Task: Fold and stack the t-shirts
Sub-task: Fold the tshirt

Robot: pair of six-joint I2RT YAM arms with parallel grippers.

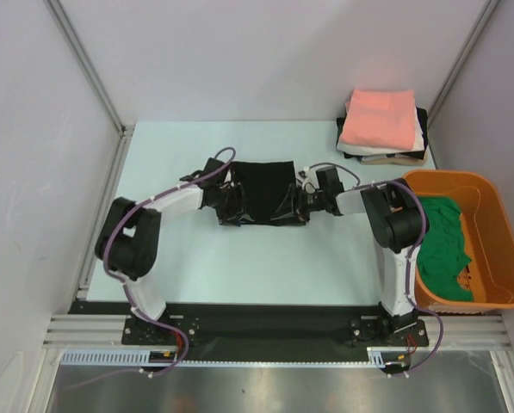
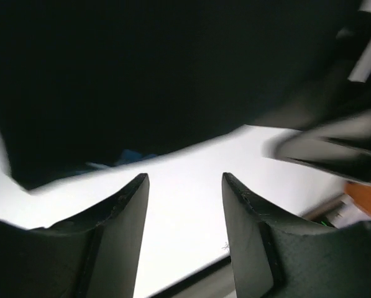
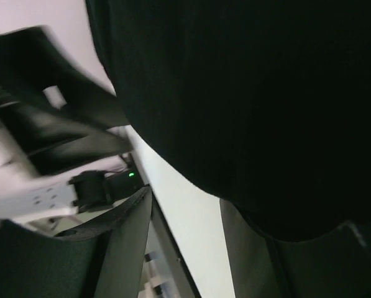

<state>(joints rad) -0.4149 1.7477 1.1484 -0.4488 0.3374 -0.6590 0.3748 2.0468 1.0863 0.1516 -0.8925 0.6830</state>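
A black t-shirt point(image 1: 261, 188) lies folded into a small rectangle in the middle of the table. My left gripper point(image 1: 232, 207) is at its near left edge and my right gripper point(image 1: 290, 207) at its near right edge. In the left wrist view the left gripper point(image 2: 184, 177) is open and empty, with the black cloth point(image 2: 173, 68) just beyond the tips and a bit of blue mark point(image 2: 132, 156) at its edge. In the right wrist view the right gripper point(image 3: 185, 198) is open, and the black cloth point(image 3: 253, 93) hangs over the right finger point(image 3: 247, 248).
A stack of folded shirts with a salmon-pink one point(image 1: 379, 118) on top sits at the back right corner. An orange tub point(image 1: 491, 245) at the right edge holds a green shirt point(image 1: 442, 245). Grey walls enclose the table.
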